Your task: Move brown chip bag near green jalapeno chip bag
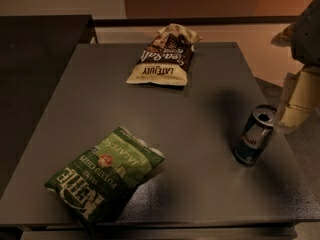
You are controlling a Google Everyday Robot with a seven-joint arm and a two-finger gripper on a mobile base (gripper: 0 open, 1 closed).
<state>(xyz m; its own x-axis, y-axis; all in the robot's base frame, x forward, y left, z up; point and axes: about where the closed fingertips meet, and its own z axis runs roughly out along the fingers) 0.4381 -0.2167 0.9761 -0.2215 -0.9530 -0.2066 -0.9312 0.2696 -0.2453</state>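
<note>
One gripper [295, 106] hangs at the table's [200, 109] 3 o'clock edge, its grip fully open. Brown bag [162, 56] lies toward its 12 o'clock, long axis 1-to-7, with green bag [107, 176] well apart at 7.

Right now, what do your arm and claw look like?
My arm is chunky and rounded, pale grey-white. My claw, at the right edge beside the Red Bull can, is cream blocky pieces with darker seams. I see no cables or markings.
</note>
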